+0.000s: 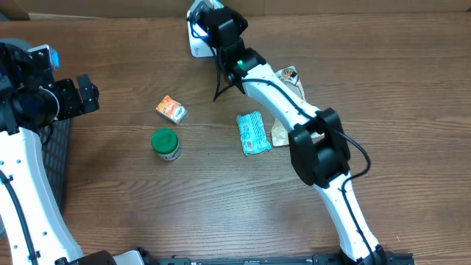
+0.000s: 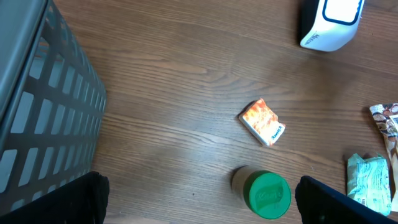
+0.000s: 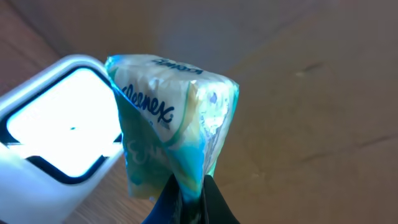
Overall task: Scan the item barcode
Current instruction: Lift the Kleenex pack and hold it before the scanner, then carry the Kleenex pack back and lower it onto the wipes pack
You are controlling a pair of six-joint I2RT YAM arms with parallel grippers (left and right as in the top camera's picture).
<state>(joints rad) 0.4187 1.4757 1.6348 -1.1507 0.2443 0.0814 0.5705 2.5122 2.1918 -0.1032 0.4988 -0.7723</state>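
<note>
My right gripper (image 3: 189, 183) is shut on the lower edge of a teal and white Kleenex tissue pack (image 3: 168, 124). It holds the pack up right beside the glowing window of the white barcode scanner (image 3: 59, 134). In the overhead view this gripper (image 1: 215, 23) hangs over the scanner (image 1: 197, 46) at the table's far edge, and the held pack is hidden under the arm. My left gripper (image 1: 88, 94) stands open at the left, with nothing between its fingers (image 2: 68, 202).
On the table lie a small orange box (image 1: 171, 110), a green-lidded jar (image 1: 166, 143), a second teal tissue pack (image 1: 253, 132) and snack packets (image 1: 291, 77). A grey slatted basket (image 2: 43, 112) stands at the left edge.
</note>
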